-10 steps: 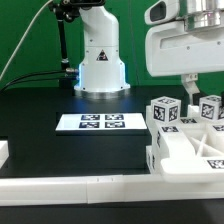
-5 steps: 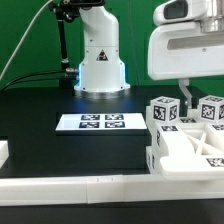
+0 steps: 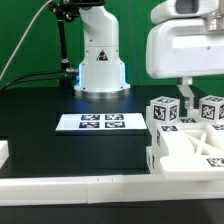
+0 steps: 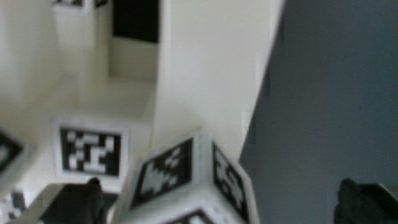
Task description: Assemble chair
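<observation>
In the exterior view, the chair (image 3: 188,135) is sitting at the near right, wedged against the low white rim wall (image 3: 80,187), probably for bracing. The arm is hanging upright above it. In the wrist view, the gripper (image 4: 214,205) is standing released, straddling a tagged chair leg (image 4: 187,175), touching nothing.

White glossy arm base (image 3: 101,62), rounded shell, small triangular black logo on front (blue glow at its foot). Black cables (image 3: 62,40) trail beside it. Boxy white wrist housing (image 3: 186,50), grey cap.

Robotics lab: green backdrop (image 3: 25,30), marker board (image 3: 100,122)
</observation>
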